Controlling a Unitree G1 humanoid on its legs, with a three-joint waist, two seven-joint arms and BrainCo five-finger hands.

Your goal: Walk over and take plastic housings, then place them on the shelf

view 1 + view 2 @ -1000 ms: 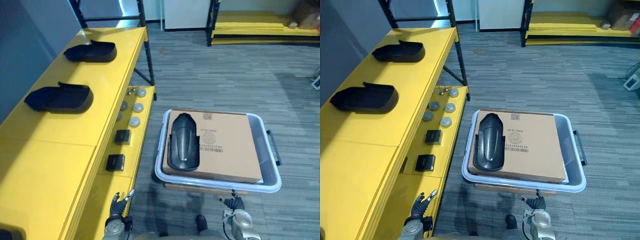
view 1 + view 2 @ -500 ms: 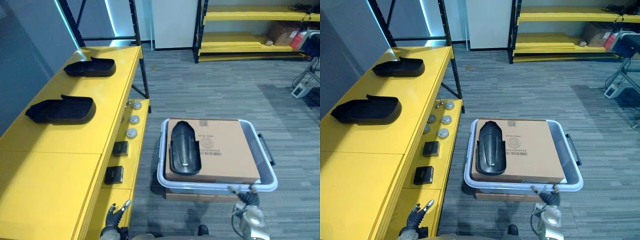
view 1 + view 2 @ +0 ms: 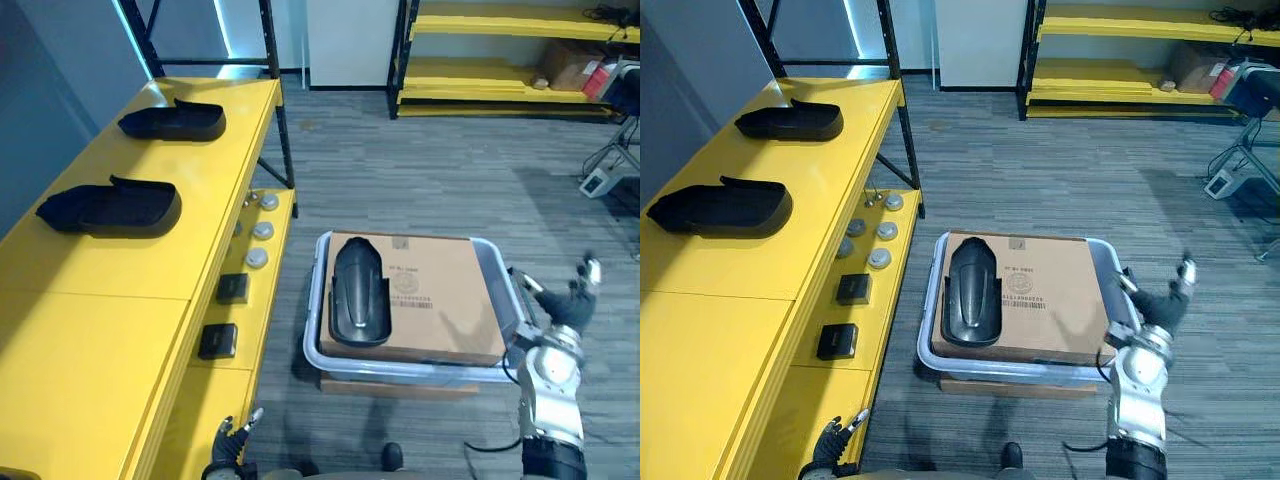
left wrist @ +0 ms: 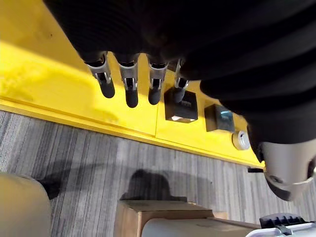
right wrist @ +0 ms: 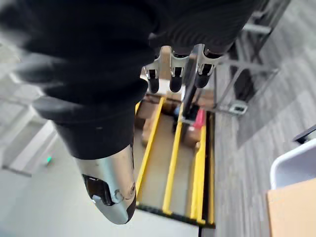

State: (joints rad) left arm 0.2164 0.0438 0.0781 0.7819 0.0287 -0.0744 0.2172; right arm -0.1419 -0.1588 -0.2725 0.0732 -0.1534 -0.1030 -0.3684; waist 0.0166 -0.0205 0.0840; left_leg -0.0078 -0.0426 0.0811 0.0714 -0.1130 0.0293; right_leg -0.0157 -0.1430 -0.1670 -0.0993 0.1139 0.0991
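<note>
Head pair above housing [image 3: 360, 292]; wrist cameras close

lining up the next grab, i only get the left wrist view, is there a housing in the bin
Observer: Yes, one housing lies on the box that sits in the bin.
Operator: is the right hand on it
Observer: No, the right hand hangs by the bin's right end, open and holding nothing.
Operator: anything on the shelf
Observer: A near housing and a far housing lie apart on the shelf top.
</note>
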